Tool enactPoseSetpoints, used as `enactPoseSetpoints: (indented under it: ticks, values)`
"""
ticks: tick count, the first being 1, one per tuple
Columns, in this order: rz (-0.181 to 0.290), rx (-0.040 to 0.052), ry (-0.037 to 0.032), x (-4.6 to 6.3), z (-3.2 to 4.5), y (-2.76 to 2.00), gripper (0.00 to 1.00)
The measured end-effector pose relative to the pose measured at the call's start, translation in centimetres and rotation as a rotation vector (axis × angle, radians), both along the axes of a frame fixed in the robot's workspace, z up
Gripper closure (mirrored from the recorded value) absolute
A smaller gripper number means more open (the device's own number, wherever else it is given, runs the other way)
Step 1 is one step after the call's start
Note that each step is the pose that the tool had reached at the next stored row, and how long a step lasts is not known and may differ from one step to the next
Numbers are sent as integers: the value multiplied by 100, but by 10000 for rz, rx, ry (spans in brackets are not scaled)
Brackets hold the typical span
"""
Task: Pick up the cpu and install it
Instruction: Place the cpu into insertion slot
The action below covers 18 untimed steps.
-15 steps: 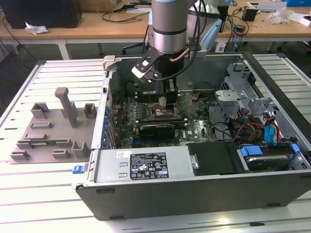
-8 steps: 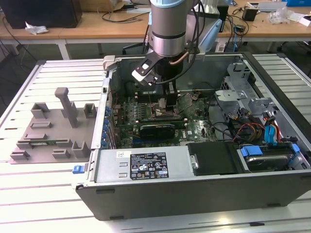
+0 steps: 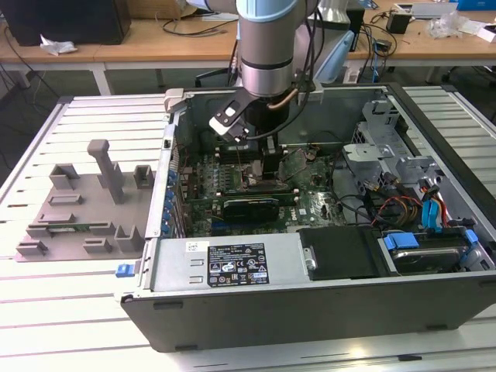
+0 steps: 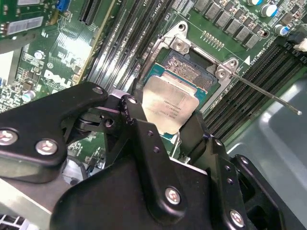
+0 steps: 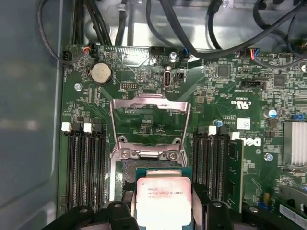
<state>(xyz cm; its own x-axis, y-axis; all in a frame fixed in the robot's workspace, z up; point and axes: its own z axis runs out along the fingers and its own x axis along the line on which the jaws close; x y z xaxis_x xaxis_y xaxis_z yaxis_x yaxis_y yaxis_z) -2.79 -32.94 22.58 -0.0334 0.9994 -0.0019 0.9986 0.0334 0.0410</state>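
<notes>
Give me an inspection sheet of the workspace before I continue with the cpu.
Surface: slatted metal table carrying the open computer case.
Job's things: cpu over the socket; load plate stands open; cannot tell if the cpu is seated.
Clutter: grey fixture tray beside the case, at the exterior view's left.
Grippers: gripper inside the case, jaws shut on the cpu's edges.
Cables: red and blue cables at the exterior view's right, apart from the socket.
Surroundings: wooden desks behind, with loose cables.
</notes>
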Motion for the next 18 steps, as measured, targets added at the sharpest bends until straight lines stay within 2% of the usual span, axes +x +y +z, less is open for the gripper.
enactPoseSetpoints:
  ticks: [5, 13, 18]
  values:
    - [-239, 0, 5, -2, -55, 7, 45]
    - [-374, 35, 5, -24, -96, 62, 45]
    - [-548, 35, 24, -25, -153, 72, 45]
